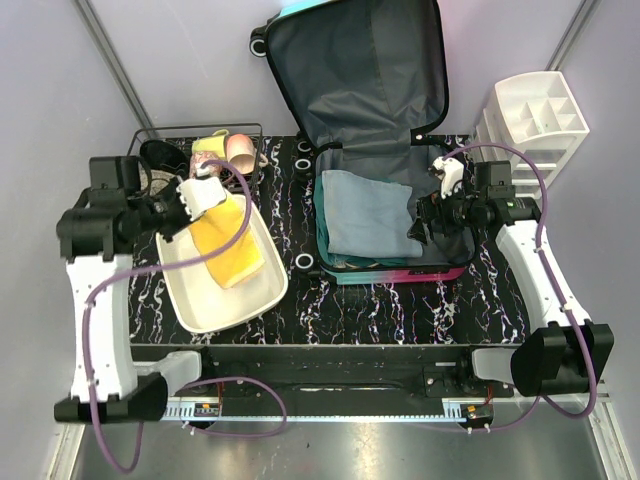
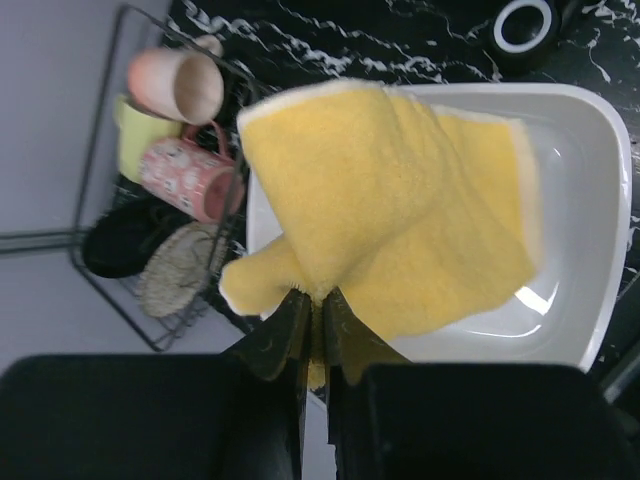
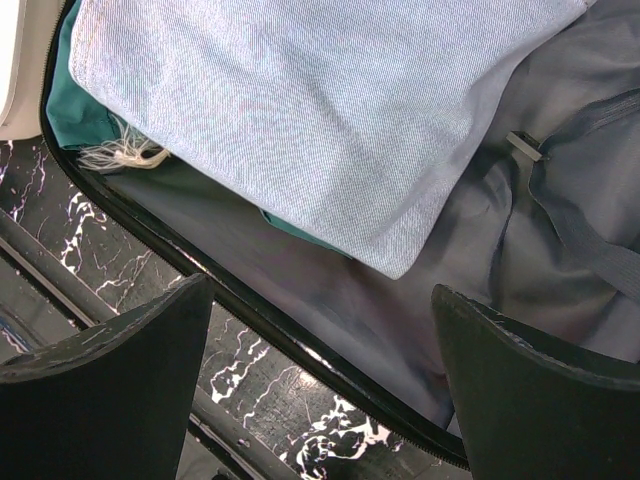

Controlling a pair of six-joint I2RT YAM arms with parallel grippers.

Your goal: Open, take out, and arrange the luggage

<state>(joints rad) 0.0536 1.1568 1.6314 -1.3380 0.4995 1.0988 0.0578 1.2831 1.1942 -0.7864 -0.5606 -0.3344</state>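
The luggage (image 1: pixel 440 272) lies open on the table, its grey-lined lid (image 1: pixel 360 70) standing up at the back. A folded pale blue cloth (image 1: pixel 365 212) rests on a teal garment inside; both show in the right wrist view, the blue cloth (image 3: pixel 300 100) over the grey lining (image 3: pixel 400 300). My right gripper (image 1: pixel 422 222) is open and empty above the suitcase's right edge. My left gripper (image 1: pixel 188 215) is shut on a yellow towel (image 1: pixel 228 240), which hangs into the white tub (image 1: pixel 200 310). In the left wrist view the towel (image 2: pixel 390 210) drapes over the tub (image 2: pixel 590 200).
A black wire basket (image 1: pixel 165 135) with mugs (image 1: pixel 235 150) stands at the back left; its mugs (image 2: pixel 185 175) show in the left wrist view. A white drawer organizer (image 1: pixel 535 120) stands at the back right. A black wheel (image 2: pixel 525 25) lies beyond the tub.
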